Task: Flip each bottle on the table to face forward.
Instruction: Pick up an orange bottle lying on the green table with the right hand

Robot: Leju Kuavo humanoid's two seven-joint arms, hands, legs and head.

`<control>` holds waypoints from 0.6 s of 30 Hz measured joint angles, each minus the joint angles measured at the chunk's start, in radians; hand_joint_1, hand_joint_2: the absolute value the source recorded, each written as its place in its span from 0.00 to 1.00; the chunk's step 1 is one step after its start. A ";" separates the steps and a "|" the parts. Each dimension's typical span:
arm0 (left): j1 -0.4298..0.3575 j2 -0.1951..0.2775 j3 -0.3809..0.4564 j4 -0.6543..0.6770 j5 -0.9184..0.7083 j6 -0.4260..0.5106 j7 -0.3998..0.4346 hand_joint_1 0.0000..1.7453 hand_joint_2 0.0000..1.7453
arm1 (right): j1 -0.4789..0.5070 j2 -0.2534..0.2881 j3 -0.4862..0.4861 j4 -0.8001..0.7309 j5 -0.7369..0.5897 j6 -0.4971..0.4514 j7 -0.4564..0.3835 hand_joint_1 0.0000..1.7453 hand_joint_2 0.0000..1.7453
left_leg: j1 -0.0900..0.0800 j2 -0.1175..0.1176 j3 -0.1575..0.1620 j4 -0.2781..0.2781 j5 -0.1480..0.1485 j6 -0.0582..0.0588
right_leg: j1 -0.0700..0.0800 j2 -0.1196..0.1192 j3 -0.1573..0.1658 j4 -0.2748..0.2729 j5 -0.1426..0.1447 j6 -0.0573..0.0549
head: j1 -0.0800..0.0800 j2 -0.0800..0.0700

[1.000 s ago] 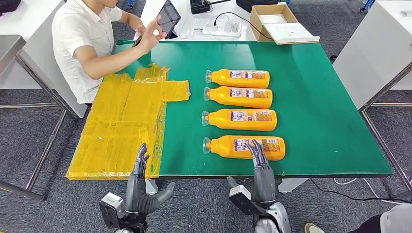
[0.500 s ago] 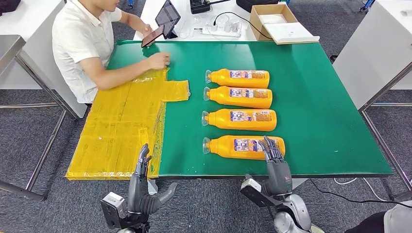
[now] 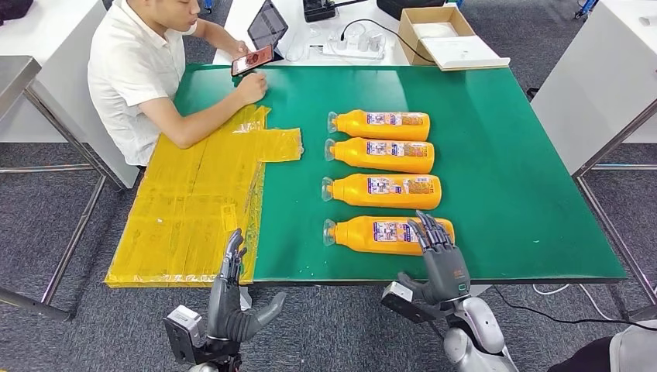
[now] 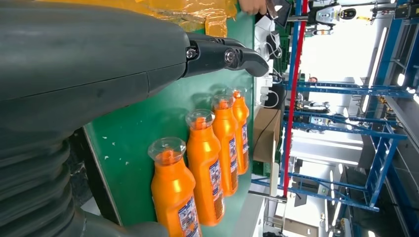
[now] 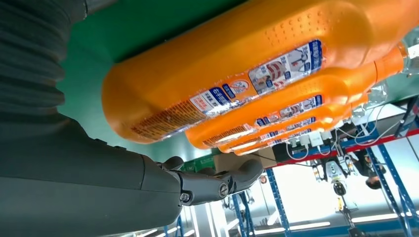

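Reaching up over the near edge of the green table [image 3: 503, 155], right hand [image 3: 440, 260] with fingers spread and extended, fingertips [image 3: 431, 229] lying over the base end of the nearest orange bottle [image 3: 387, 235]; contact with the bottle not certain from above, nothing gripped. Seen from the right wrist, fingers [image 5: 217, 183] held clear below that bottle's rounded base [image 5: 237, 74], label side showing.

Held upright at the table's front edge, left hand [image 3: 231, 298], fingers straight and together, thumb stuck out to the side, holding nothing, tips over the near corner of the yellow plastic sheet [image 3: 194, 201].

Lying on their sides in a column, four orange bottles, caps toward the sheet, labels up: nearest one under the right fingertips, then second bottle [image 3: 383, 191], third bottle [image 3: 381, 155] and farthest bottle [image 3: 380, 125], each just beside the next.

Seated at the far left corner, a person in a white shirt [image 3: 135, 70], forearm resting on the sheet, phone [image 3: 252, 60] in hand. Beyond the table, an open cardboard box [image 3: 442, 35].
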 joint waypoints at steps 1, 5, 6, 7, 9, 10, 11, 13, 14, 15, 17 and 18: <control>-0.001 0.000 0.000 0.000 0.000 0.000 0.000 0.00 1.00 | -0.001 0.000 0.000 0.000 0.000 0.000 0.000 0.00 1.00 | 0.000 0.000 0.000 0.000 0.000 0.000 | 0.000 0.000 0.000 0.000 0.000 0.000 | 0.000 0.000; -0.001 0.000 0.000 0.001 -0.002 -0.002 0.000 0.00 1.00 | -0.003 -0.001 0.000 -0.003 0.008 0.000 0.005 0.00 1.00 | 0.000 0.000 0.000 0.000 0.000 0.000 | 0.000 0.000 0.000 0.000 0.000 0.000 | 0.000 0.000; -0.001 0.000 0.000 0.001 -0.003 -0.004 0.000 0.00 1.00 | -0.004 -0.002 0.001 -0.003 0.016 0.000 0.010 0.00 1.00 | 0.000 0.000 0.000 0.000 0.000 0.000 | 0.000 0.000 0.000 0.000 0.000 0.000 | 0.000 0.000; -0.001 0.000 0.000 0.001 -0.005 -0.007 0.000 0.00 1.00 | -0.005 -0.003 0.003 -0.003 0.027 -0.001 0.016 0.00 1.00 | 0.000 0.000 0.000 0.000 0.000 0.000 | 0.000 0.000 0.000 0.000 0.000 0.000 | 0.000 0.000; -0.001 0.000 -0.001 0.001 -0.010 -0.013 0.001 0.00 1.00 | -0.011 -0.006 0.010 -0.003 0.050 -0.003 0.022 0.00 1.00 | 0.000 0.000 0.000 0.000 0.000 0.000 | 0.000 0.000 0.000 0.000 0.000 0.000 | 0.000 0.000; 0.000 0.000 -0.001 0.001 -0.013 -0.016 0.002 0.00 1.00 | -0.015 -0.007 0.015 -0.003 0.059 -0.002 0.024 0.00 1.00 | 0.000 0.000 0.000 0.000 0.000 0.000 | 0.000 0.000 0.000 0.000 0.000 0.000 | 0.000 0.000; 0.000 0.000 -0.002 0.001 -0.015 -0.018 0.002 0.00 1.00 | -0.021 -0.008 0.020 -0.003 0.067 -0.001 0.030 0.00 1.00 | 0.000 0.000 0.000 0.000 0.000 0.000 | 0.000 0.000 0.000 0.000 0.000 0.000 | 0.000 0.000; 0.001 0.000 -0.002 0.001 -0.021 -0.020 0.003 0.00 1.00 | -0.035 -0.008 0.033 -0.003 0.078 0.011 0.054 0.00 1.00 | 0.000 0.000 0.000 0.000 0.000 0.000 | 0.000 0.000 0.000 0.000 0.000 0.000 | 0.000 0.000; 0.001 0.000 -0.002 0.001 -0.022 -0.021 0.003 0.00 1.00 | -0.043 -0.008 0.038 -0.002 0.081 0.022 0.070 0.00 1.00 | 0.000 0.000 0.000 0.000 0.000 0.000 | 0.000 0.000 0.000 0.000 0.000 0.000 | 0.000 0.000; 0.002 0.000 -0.002 0.001 -0.023 -0.021 0.003 0.00 1.00 | -0.051 -0.010 0.041 0.000 0.082 0.035 0.086 0.00 1.00 | 0.000 0.000 0.000 0.000 0.000 0.000 | 0.000 0.000 0.000 0.000 0.000 0.000 | 0.000 0.000; 0.002 0.000 -0.002 0.001 -0.025 -0.023 0.003 0.00 1.00 | -0.067 -0.015 0.046 0.010 0.079 0.057 0.108 0.00 1.00 | 0.000 0.000 0.000 0.000 0.000 0.000 | 0.000 0.000 0.000 0.000 0.000 0.000 | 0.000 0.000; 0.002 0.000 -0.002 0.001 -0.026 -0.024 0.003 0.00 1.00 | -0.075 -0.018 0.048 0.018 0.077 0.064 0.114 0.00 1.00 | 0.000 0.000 0.000 0.000 0.000 0.000 | 0.000 0.000 0.000 0.000 0.000 0.000 | 0.000 0.000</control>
